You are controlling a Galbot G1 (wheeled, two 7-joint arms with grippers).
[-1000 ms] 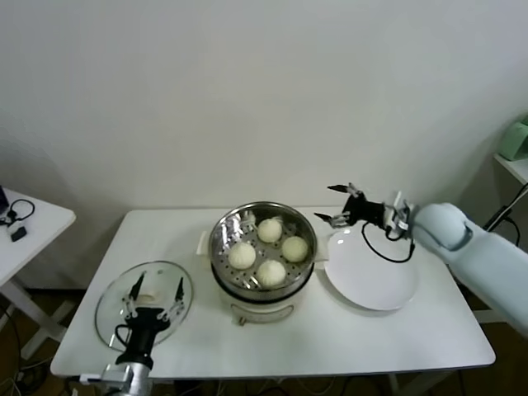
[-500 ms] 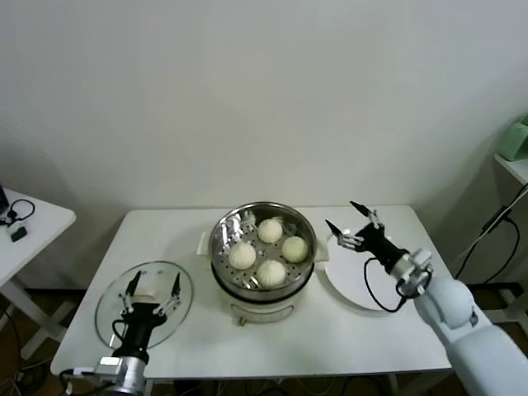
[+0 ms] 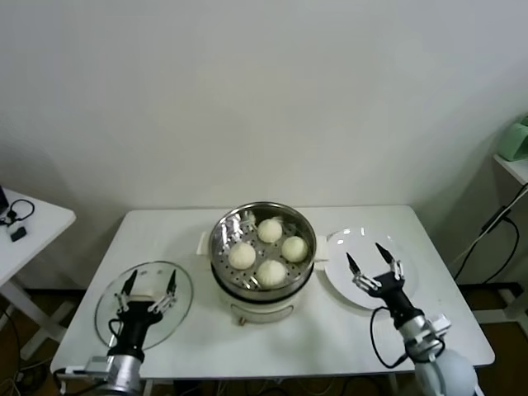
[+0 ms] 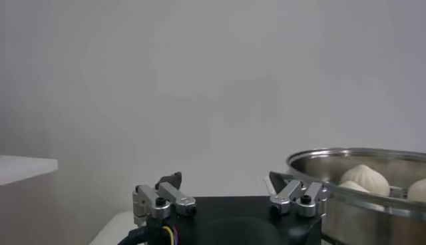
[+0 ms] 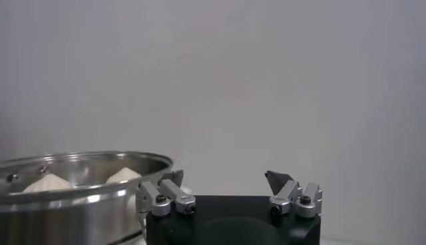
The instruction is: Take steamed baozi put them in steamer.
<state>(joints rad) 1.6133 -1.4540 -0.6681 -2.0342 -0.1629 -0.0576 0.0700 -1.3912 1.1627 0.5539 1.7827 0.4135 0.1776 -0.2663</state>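
At the near edge of the white counter [image 3: 330, 346], two end effectors are pointing forward, both empty with fingers spread apart: the left end effector [image 3: 148, 285] is hovering over a round glass lid [image 3: 111, 318] at about eight o'clock from the steamer, and the right end effector [image 3: 373, 262] is hovering over a flat white plate [image 3: 408, 276] at about four o'clock. Farther back, the steamer [image 3: 262, 285] is sitting at the counter's centre, with four steamed baozi [image 3: 271, 271] lying clustered on its perforated floor.
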